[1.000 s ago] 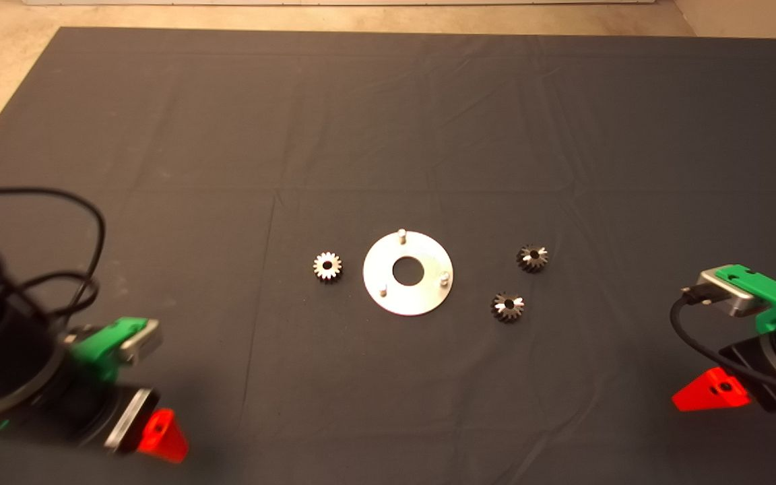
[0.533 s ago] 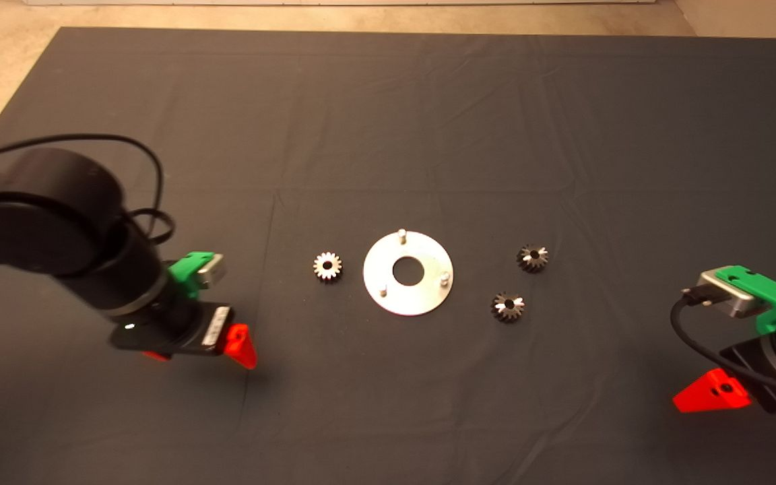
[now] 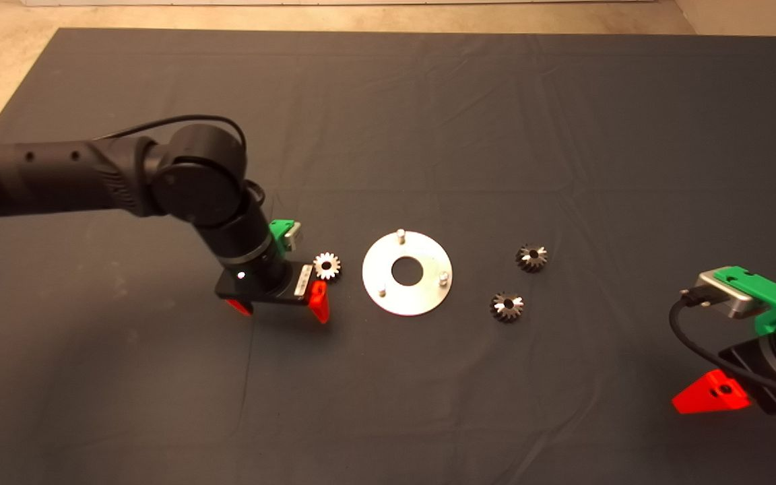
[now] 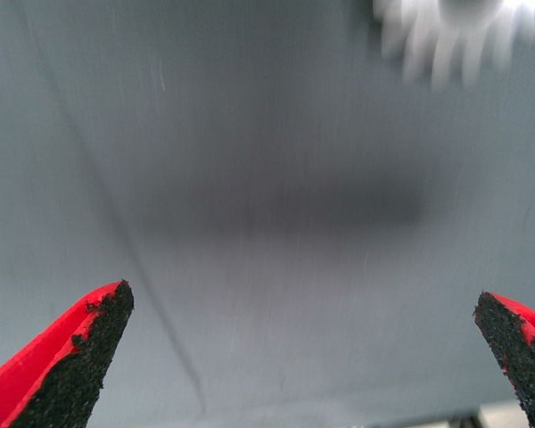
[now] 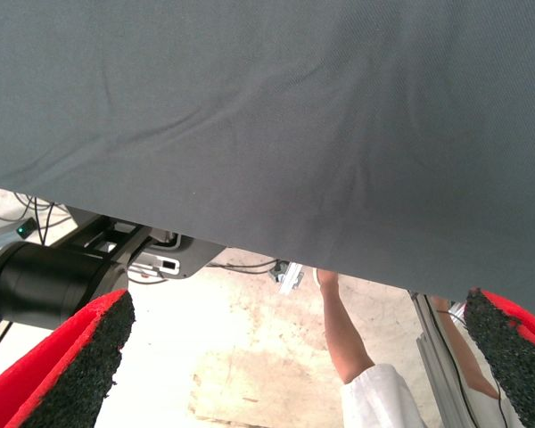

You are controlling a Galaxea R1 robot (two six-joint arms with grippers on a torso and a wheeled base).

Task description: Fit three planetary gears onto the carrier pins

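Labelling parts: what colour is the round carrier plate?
Plain shiny silver; the round carrier plate shows best in the head view.

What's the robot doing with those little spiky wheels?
It is putting gears on a round plate with three little pins. No gear is on a pin yet. The left gripper hangs beside the left gear, jaws wide open, probably about to pick it up. Two more gears lie on the mat right of the plate. The right gripper waits open at the lower right edge.
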